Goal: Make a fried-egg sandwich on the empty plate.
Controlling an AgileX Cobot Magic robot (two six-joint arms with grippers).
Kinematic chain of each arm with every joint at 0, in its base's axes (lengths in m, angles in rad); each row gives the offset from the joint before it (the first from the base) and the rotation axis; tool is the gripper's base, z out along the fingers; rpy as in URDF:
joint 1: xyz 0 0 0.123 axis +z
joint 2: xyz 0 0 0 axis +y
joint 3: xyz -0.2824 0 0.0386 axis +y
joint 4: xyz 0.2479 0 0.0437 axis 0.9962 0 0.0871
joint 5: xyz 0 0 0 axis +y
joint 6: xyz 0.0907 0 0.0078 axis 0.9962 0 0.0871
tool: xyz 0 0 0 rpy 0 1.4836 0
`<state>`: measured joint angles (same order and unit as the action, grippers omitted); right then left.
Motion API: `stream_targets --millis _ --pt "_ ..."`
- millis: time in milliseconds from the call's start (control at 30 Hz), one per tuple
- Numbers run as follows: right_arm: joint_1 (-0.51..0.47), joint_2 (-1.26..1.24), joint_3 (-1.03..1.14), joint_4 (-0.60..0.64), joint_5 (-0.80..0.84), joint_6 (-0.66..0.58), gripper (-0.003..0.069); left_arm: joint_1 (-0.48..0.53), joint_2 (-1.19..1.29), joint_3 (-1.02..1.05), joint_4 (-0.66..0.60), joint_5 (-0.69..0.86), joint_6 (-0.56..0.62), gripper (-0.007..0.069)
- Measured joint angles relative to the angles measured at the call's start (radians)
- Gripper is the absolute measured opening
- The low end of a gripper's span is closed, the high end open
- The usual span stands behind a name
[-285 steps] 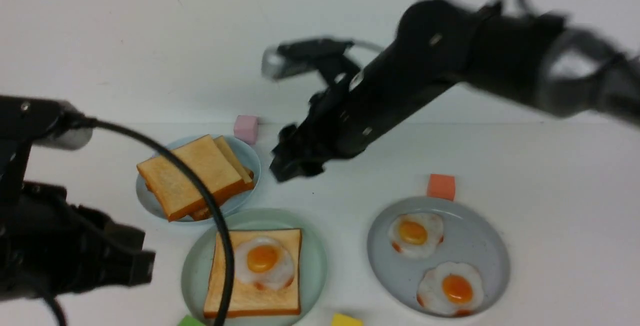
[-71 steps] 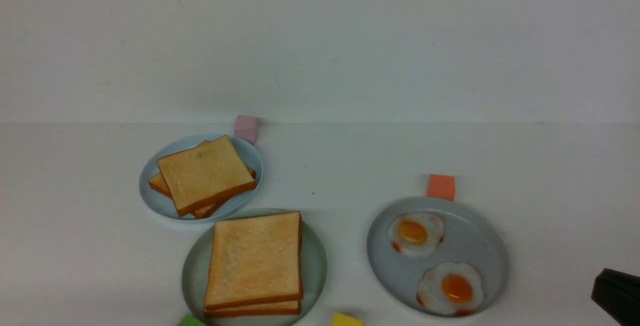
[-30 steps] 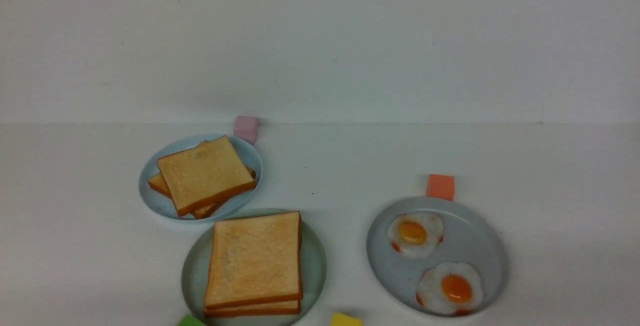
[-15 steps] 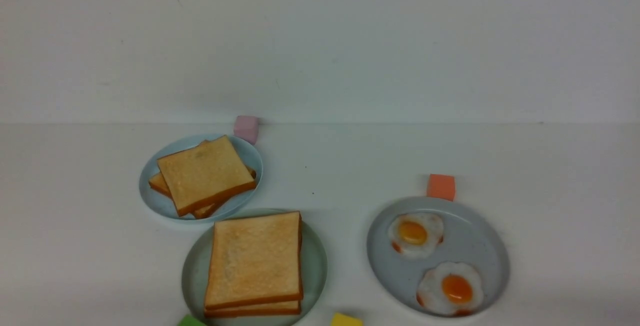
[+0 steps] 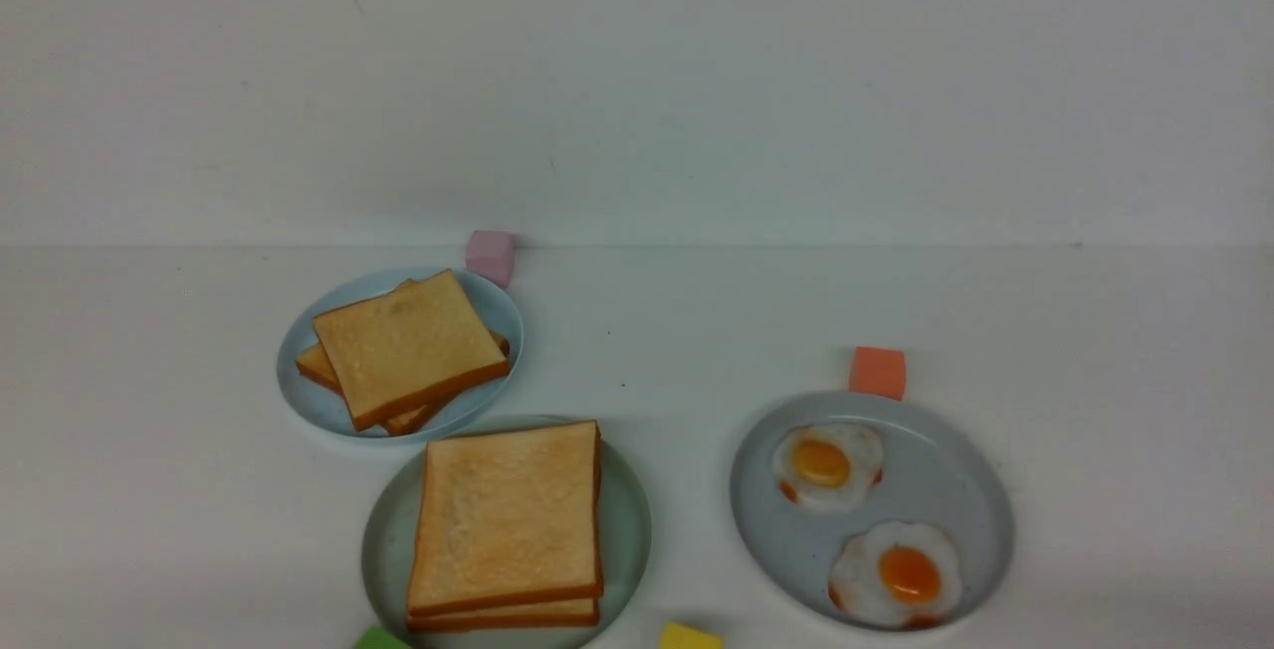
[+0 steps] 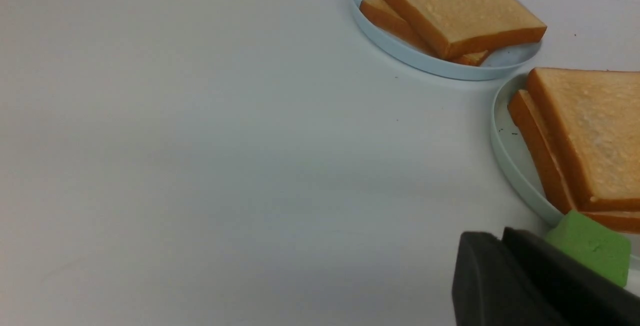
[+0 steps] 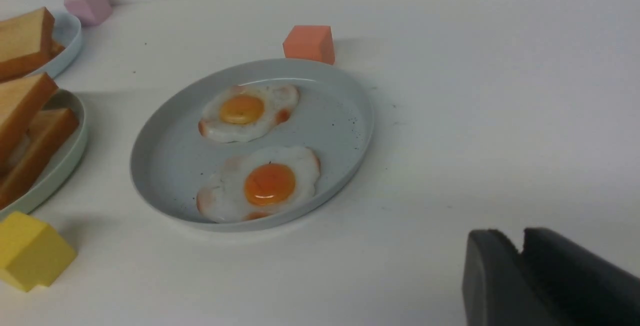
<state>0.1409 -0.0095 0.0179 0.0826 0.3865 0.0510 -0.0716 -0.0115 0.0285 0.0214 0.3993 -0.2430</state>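
Front view: fried-egg sandwich (image 5: 508, 520) sits assembled on empty plate (image 5: 383, 530), at 6 o'clock.
Left gripper (image 6: 502, 246): fingers nearly together, holding nothing.
Right gripper (image 7: 522, 253): narrow gap, holding nothing.

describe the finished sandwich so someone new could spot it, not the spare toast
Three plates sit on the white table; go to the pale mint-green plate, at the near edge and left of the grey-blue plate with two fried eggs. The sandwich is its neatly squared two-slice stack, unlike the skewed spare toast on the light-blue plate behind.
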Motion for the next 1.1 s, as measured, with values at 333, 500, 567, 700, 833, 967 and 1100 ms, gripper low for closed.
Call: stream_targets --millis 333,500,567,700,833,967,1100 --pt "0.0 0.0 0.0 0.0 0.002 0.0 0.0127 0.0 0.0 0.0 0.0 0.0 0.0 0.0061" --pt "0.0 0.0 -0.001 0.0 0.003 0.0 0.0134 0.0 0.0 0.0 0.0 0.0 0.0 0.0068" --pt "0.0 0.0 0.0 0.0 0.003 0.0 0.0135 0.0 0.0 0.0 0.0 0.0 0.0 0.007" --pt "0.0 0.0 0.0 0.0 0.003 0.0 0.0142 0.0 0.0 0.0 0.0 0.0 0.0 0.0075" --pt "0.0 0.0 0.0 0.0 0.003 0.0 0.0146 0.0 0.0 0.0 0.0 0.0 0.0 0.0081" --pt "0.0 0.0 0.0 0.0 0.003 0.0 0.0153 0.0 0.0 0.0 0.0 0.0 0.0 0.0089" --pt "0.0 0.0 0.0 0.0 0.003 0.0 0.0155 0.0 0.0 0.0 0.0 0.0 0.0 0.0092"
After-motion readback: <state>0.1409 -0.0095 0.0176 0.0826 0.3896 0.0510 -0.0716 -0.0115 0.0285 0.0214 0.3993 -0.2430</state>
